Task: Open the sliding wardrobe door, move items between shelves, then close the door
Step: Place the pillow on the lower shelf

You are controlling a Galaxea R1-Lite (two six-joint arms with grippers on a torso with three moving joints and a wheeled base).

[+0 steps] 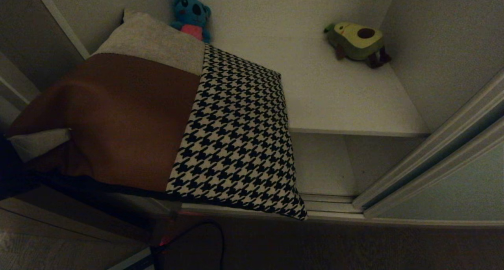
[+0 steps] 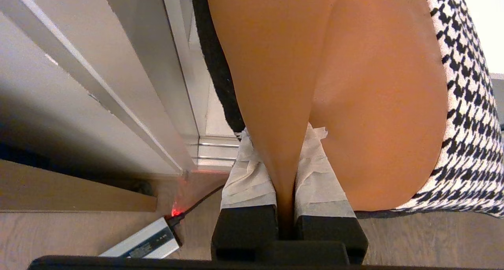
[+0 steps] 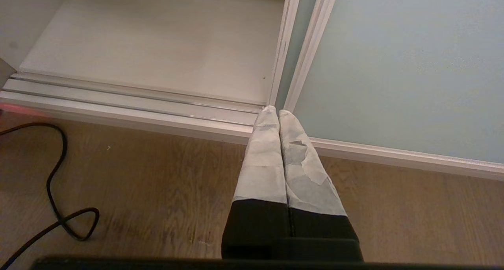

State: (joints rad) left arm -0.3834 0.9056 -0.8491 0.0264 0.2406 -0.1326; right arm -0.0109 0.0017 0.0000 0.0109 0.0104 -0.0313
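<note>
The cushion (image 1: pixel 157 116), patched in brown, beige and houndstooth, lies tilted with its far end over the white upper shelf (image 1: pixel 346 104) and its near edge hanging out past the wardrobe front. My left gripper (image 2: pixel 281 138) is shut on a fold of the brown patch (image 2: pixel 374 104); one taped finger (image 1: pixel 39 142) shows at the cushion's left edge. My right gripper (image 3: pixel 274 111) is shut and empty, low above the floor by the edge of the sliding wardrobe door (image 3: pixel 393 65). The door (image 1: pixel 453 191) stands slid to the right. A lower shelf (image 1: pixel 323 167) lies bare below.
A blue plush toy (image 1: pixel 191 16) and an avocado plush (image 1: pixel 357 37) sit at the back of the upper shelf. The door track (image 3: pixel 138 100) runs along the wardrobe front. A black cable (image 3: pixel 55 191) and a silver power adapter (image 2: pixel 145 242) lie on the wooden floor.
</note>
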